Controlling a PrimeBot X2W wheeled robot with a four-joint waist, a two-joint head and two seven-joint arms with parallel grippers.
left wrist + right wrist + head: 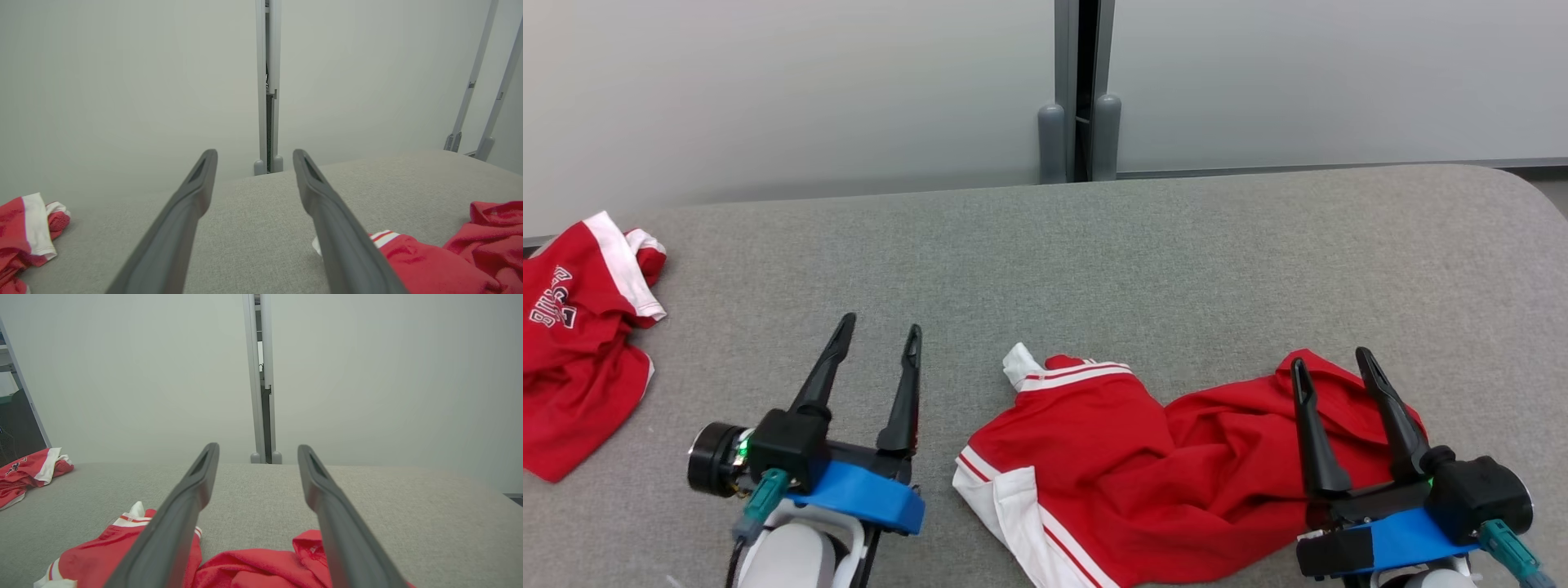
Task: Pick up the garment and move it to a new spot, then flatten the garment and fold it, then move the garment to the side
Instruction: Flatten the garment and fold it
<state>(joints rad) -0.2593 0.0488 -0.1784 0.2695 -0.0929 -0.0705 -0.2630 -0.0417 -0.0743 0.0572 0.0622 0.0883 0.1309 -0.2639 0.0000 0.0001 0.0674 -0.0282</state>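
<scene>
A crumpled red garment (1143, 465) with white trim and stripes lies on the grey padded table (1176, 261), near its front edge and right of centre. My left gripper (882, 325) hovers open just left of it, over bare table, with nothing between its fingers. My right gripper (1331, 359) stands open above the garment's right end, holding nothing. In the left wrist view the left gripper (254, 153) is open, and the garment (429, 265) lies at the lower right. In the right wrist view the right gripper (258, 447) is open, with the garment (253, 567) bunched under its fingers.
A second red garment (580, 359) with white trim and lettering lies bunched at the table's far left edge, also seen as a red heap (24, 228) and a small red pile (28, 469). Pale wall panels with a grey post (1078, 98) stand behind the table.
</scene>
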